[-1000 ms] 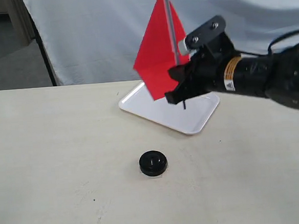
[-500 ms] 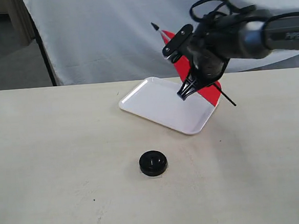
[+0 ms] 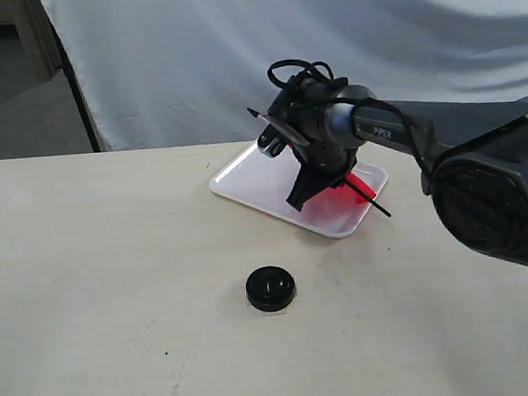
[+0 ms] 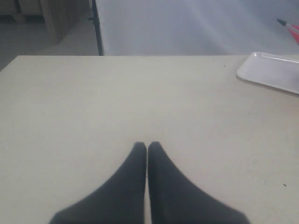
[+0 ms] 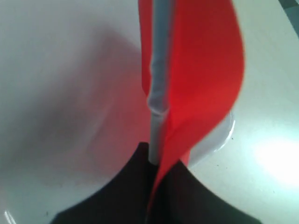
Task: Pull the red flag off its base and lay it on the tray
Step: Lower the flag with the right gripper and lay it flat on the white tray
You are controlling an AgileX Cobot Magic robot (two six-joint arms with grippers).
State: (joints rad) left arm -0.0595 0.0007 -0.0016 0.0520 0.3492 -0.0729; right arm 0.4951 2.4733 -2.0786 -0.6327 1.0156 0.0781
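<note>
My right gripper (image 3: 302, 195) is shut on the red flag (image 3: 355, 192), holding its whitish sleeve (image 5: 158, 88) and red cloth (image 5: 205, 79) low over the white tray (image 3: 254, 181). The pole is tilted, its pointed tip (image 3: 252, 112) up to the left and its black end (image 3: 381, 210) past the tray's near right edge. The black round base (image 3: 270, 288) stands bare on the table in front of the tray. My left gripper (image 4: 147, 145) is shut on nothing over bare table; it does not show in the exterior view.
A white cloth backdrop (image 3: 191, 58) hangs behind the table. The tray's corner (image 4: 271, 72) and the flag's tip (image 4: 281, 22) show at the far edge of the left wrist view. Pale tabletop (image 3: 98, 291) spreads left of the base.
My right arm has swung left and down over the tray. The flag went from upright to steeply tilted, its cloth now close to the tray's surface. The base has not moved.
</note>
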